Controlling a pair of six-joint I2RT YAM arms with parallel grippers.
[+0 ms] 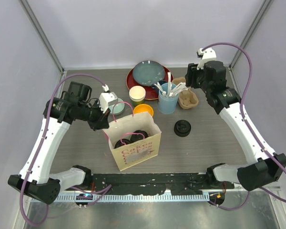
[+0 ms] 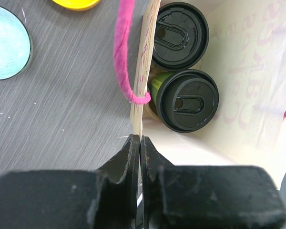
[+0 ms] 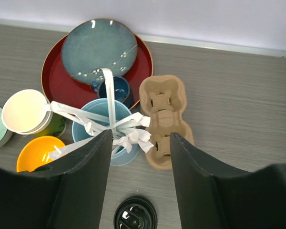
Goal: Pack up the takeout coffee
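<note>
Left wrist view: the left tool (image 2: 140, 143) pinches the rim of the paper bag (image 2: 238, 71) tight; both coffee cups (image 2: 187, 100) stand inside it. It should hold softly and not tug. The right tool (image 3: 140, 138) is spread, empty.

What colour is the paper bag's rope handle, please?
The paper bag has a bright pink handle, clearest in the left wrist view.

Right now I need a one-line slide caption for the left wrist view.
Left gripper shut on the paper bag edge by its pink handle; two lidded coffee cups sit inside.
</note>
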